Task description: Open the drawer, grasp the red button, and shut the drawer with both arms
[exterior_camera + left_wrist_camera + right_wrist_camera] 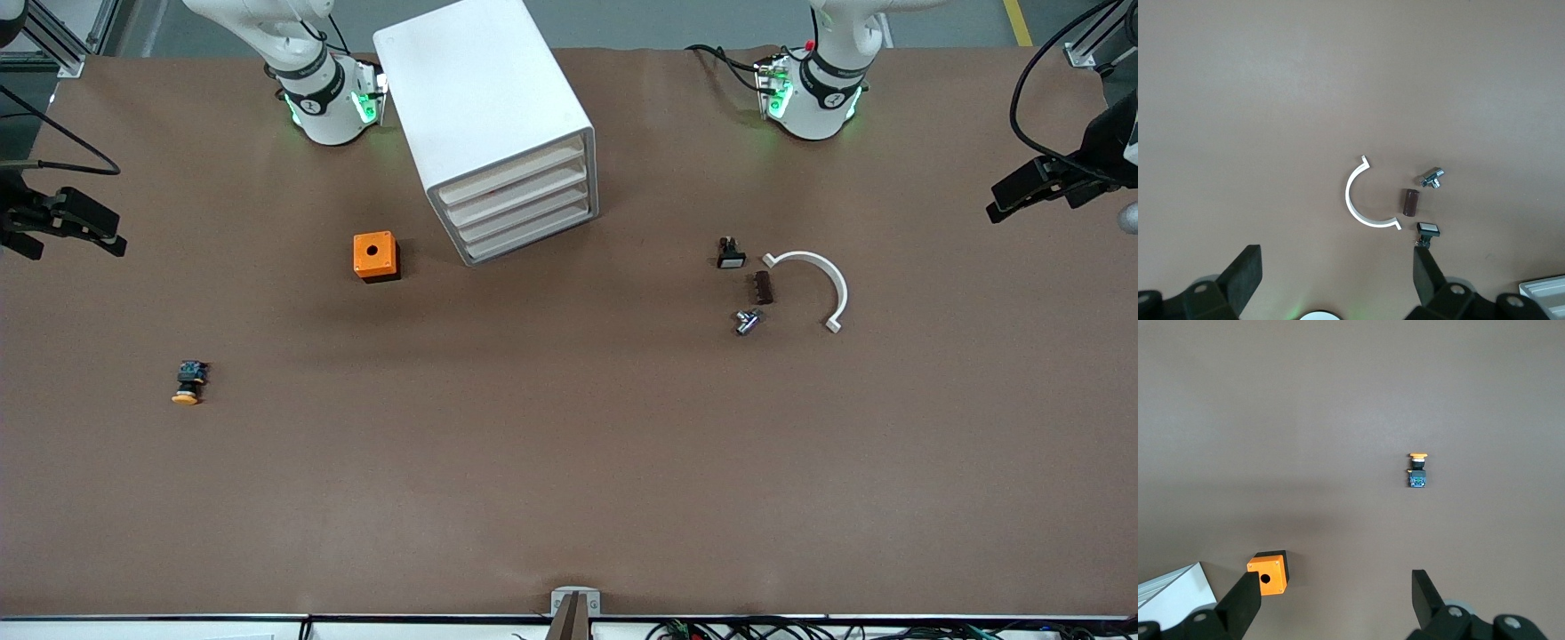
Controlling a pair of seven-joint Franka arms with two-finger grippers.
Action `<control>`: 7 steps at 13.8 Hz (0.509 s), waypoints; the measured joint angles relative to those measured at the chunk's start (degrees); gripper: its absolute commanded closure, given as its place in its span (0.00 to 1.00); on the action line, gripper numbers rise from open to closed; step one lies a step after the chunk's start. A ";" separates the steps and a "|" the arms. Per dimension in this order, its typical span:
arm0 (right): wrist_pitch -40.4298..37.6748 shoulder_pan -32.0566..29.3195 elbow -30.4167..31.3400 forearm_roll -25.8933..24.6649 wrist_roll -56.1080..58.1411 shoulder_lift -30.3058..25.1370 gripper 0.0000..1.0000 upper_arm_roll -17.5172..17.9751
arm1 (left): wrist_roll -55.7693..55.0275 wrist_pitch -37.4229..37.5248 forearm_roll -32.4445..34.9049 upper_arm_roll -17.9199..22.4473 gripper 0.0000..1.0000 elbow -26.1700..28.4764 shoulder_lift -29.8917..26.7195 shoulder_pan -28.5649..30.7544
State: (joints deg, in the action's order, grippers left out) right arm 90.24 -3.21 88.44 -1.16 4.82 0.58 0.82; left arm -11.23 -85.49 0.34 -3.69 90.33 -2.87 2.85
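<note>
Drawers (520, 200), four in number, are stacked in one white cabinet (484, 98), and all four are seen pushed in flush. The button lies toward the right arm's end. The cabinet's long axis is set askew on the table (569, 462), with its drawer fronts turned toward the front camera and partly toward the left arm's end.

Just beside the cabinet, toward the right arm's end, one orange box (375, 256) is placed. Nearer the camera than the cabinet, well apart from it, one yellow-capped button (188, 382) is laid.

Toward the left arm's end, four small parts are grouped: one white-capped switch (730, 253), one brown block (762, 288), one metal fitting (747, 321) and one white curved clip (822, 276).

Both arms are held raised. The right gripper (1333, 590) is poised over the table's right-arm end, the left gripper (1337, 267) over its left-arm end. Each is spread wide, with nothing gripped.
</note>
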 measured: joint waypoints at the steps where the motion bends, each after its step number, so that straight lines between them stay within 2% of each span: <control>1: 0.00 0.00 0.00 0.00 0.00 0.00 0.00 0.00 | 0.21 0.00 0.00 0.00 0.00 0.00 0.02 0.10; 7: 0.00 0.00 -0.03 0.00 0.00 0.00 0.00 0.00 | 1.21 0.03 1.48 0.01 0.00 -0.16 1.64 0.23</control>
State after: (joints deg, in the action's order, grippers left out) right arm 90.24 -3.21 88.41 -1.17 4.82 0.59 0.82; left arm -10.01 -85.46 1.82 -3.68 90.17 -1.23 3.08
